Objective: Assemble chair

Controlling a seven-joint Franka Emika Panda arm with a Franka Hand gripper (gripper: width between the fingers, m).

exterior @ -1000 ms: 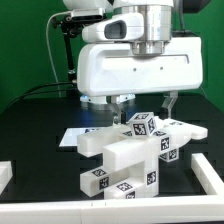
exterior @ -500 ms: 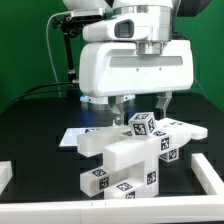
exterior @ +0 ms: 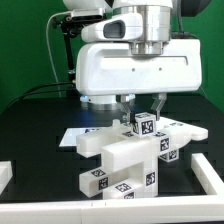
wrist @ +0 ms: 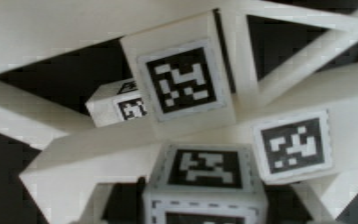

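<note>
Pincer (exterior: 143, 110) hung over chair parts (exterior: 120, 158) joined together on counter (exterior: 35, 160), jaws narrow, flanking small tagged block (exterior: 145, 125) atop them, likely to turn it in place to screw it on; actual grip could not be told.

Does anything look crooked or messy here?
Yes. The white chair pieces are joined into one chair, tipped on its side. A small tagged block perches on top, right below the fingers.

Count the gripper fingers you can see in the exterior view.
2. One finger hangs on the exterior view's left of the top tagged block, the other on its right; neither seems hidden.
</note>
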